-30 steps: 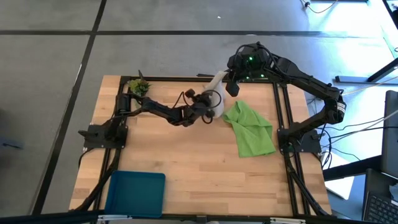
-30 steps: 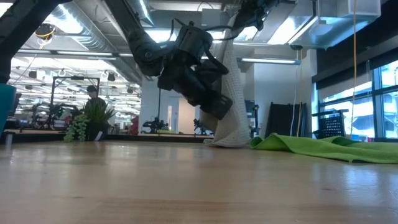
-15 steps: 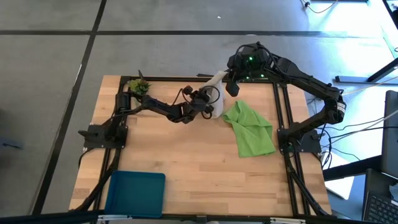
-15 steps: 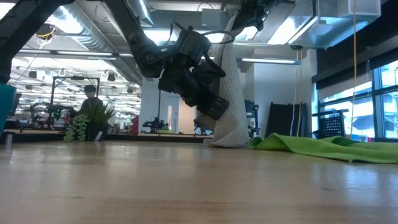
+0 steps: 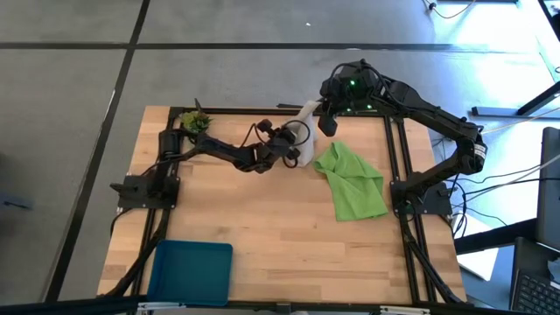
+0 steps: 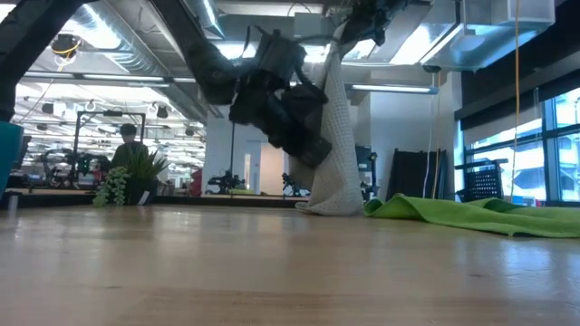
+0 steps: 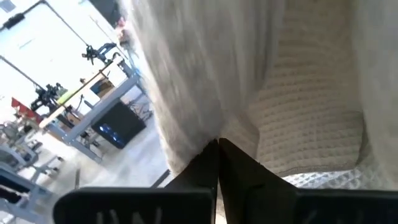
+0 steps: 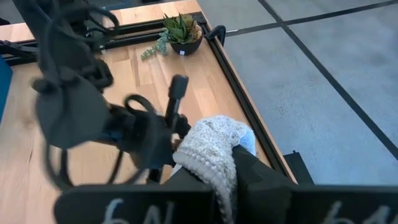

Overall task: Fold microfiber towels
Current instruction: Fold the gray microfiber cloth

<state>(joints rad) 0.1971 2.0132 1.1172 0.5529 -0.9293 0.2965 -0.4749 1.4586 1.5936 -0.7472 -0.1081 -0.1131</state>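
Here the light grey towel [image 5: 305,131] hangs as a vertical column near the far edge of the surface [image 5: 262,219]: the right hand [image 5: 322,112] is clamped on its upper end, held high so the cloth drapes freely with its lower end resting on the wood. The left hand [image 5: 297,144] has its fingers pressed together on a fold lower down the hanging cloth, probably to secure a second hold for spreading it flat. The lime green towel [image 5: 354,179] lies crumpled just beside the column, toward the right arm's base. The black frame rail [image 5: 262,111] runs close behind, so open room lies toward the near side, where bare wood extends to the blue tray [image 5: 191,271]. The plant sprig [image 5: 194,122] occupies the far left corner.
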